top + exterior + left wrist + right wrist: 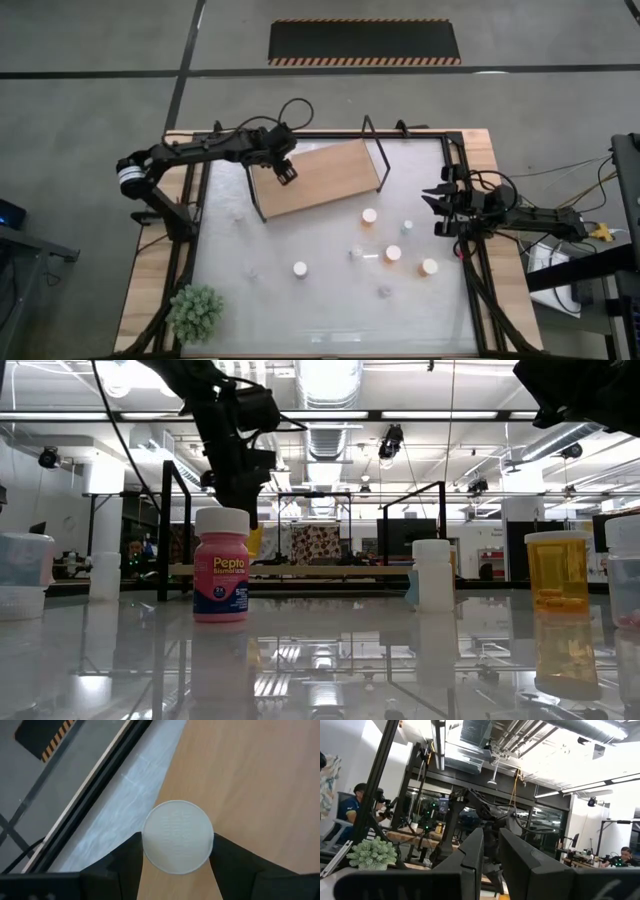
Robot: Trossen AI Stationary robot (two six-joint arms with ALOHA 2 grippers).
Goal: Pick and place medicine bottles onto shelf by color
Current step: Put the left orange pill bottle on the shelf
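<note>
The shelf (320, 178) is a light-brown board with black wire end frames at the table's far middle. My left gripper (285, 168) is over the board's left end, shut on a white-capped bottle (177, 836) whose body the cap hides. Several small bottles stand loose on the tabletop, among them orange ones (369, 215) (393, 253) (429, 266) and a white-capped one (300, 268). In the low view a pink bottle (221, 565), a white one (433, 574) and an orange one (558, 572) stand upright on their bases. My right gripper (440, 200) waits shut and empty at the table's right edge. My left gripper pinches the bottle at its cap's rim (146, 842), one finger (125, 865) on each side. The fingers come from above, pointing down. The bottle stands upright over the wooden board; whether its base touches the board I cannot tell.
A small green plant (195, 311) sits at the near left corner. The shelf's wire end frames (375, 152) stand up at both ends of the board. Black rails (470, 270) border the tabletop. People sit in the room behind (357, 795).
</note>
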